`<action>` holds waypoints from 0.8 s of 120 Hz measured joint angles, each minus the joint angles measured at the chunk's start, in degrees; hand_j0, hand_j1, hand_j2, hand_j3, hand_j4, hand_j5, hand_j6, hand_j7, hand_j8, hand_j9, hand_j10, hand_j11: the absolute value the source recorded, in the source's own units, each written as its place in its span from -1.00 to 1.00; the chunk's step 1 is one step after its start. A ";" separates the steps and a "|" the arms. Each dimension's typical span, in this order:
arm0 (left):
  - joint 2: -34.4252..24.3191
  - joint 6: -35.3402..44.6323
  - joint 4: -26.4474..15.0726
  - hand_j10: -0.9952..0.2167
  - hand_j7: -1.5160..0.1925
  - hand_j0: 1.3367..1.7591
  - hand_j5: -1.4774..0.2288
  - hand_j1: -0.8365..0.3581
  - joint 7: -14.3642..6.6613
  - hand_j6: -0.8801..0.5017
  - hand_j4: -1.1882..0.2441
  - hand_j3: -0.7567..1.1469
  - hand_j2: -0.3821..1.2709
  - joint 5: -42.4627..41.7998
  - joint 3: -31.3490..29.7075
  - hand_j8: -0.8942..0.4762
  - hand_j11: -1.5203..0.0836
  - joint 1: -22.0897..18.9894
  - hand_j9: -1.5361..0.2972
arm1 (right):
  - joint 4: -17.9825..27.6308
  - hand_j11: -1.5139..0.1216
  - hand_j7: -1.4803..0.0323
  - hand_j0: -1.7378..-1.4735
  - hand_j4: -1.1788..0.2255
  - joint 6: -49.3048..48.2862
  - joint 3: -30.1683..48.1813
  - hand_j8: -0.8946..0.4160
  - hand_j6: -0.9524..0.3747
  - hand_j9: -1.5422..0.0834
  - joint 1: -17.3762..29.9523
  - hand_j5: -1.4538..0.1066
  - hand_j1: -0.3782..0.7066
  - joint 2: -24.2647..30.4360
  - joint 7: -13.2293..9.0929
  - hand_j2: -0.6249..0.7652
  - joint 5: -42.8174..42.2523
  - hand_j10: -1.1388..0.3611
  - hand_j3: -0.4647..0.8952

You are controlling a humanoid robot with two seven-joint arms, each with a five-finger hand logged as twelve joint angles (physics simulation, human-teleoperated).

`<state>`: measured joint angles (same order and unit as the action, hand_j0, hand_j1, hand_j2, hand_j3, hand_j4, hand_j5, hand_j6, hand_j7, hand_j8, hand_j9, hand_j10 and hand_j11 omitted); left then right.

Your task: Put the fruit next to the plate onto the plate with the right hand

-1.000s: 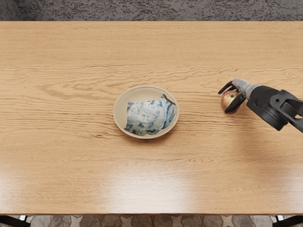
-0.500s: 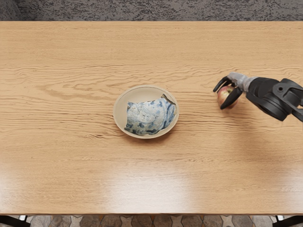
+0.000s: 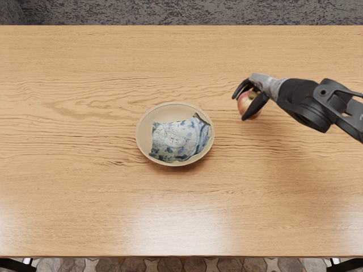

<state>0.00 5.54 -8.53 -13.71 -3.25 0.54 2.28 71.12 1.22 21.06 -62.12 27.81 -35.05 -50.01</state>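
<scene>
the right hand is on the right side of the table, with the right arm coming in from the right edge. its dark fingers are curled around a red and yellow apple. one finger arches over the far side of the fruit and another crosses its near right side. the apple's left face is exposed between them. it cannot be determined whether the apple is touching the table or held just above it.

the apple is to the right of the plate and slightly farther away. it is near the rim but apart from it, and it is not on the plate.

the plate is a round, cream-rimmed dish around the middle of the table. a blue and white pattern fills most of its inside, with an irregular outline that leaves the far left part plain cream. whether this is printed on the plate or a separate object lying in it cannot be determined.

the surface between the apple and the plate rim shows only bare wood grain. a pale glare runs across the near part of the table.

beyond the far edge of the table is a dark grey floor. below the near edge is a strip of tiled floor, with two dark table legs at the near corners.
</scene>
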 joint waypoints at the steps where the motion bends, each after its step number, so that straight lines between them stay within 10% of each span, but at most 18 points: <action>1: 0.00 0.00 0.00 0.64 0.77 0.52 0.73 0.98 0.00 0.27 0.65 -0.20 -0.54 0.00 0.00 0.30 0.89 0.00 0.67 | 0.01 -0.19 -0.16 -0.32 -0.25 -0.01 -0.01 -0.06 -0.16 -0.15 -0.10 -0.22 0.02 -0.15 0.00 -0.02 0.01 0.04 -0.32; 96: 0.00 0.00 0.00 0.64 0.77 0.52 0.73 0.98 0.00 0.27 0.65 -0.20 -0.54 0.00 0.00 0.30 0.89 0.00 0.67 | 0.22 -0.18 -0.16 -0.32 -0.25 0.79 -0.22 -0.02 -0.12 -0.15 -4.63 -0.23 0.07 -13.45 -0.05 0.02 -0.09 0.06 -0.32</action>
<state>0.00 5.54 -8.53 -13.71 -3.25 0.53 2.28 71.34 2.02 20.85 -66.76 14.36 -35.10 -50.10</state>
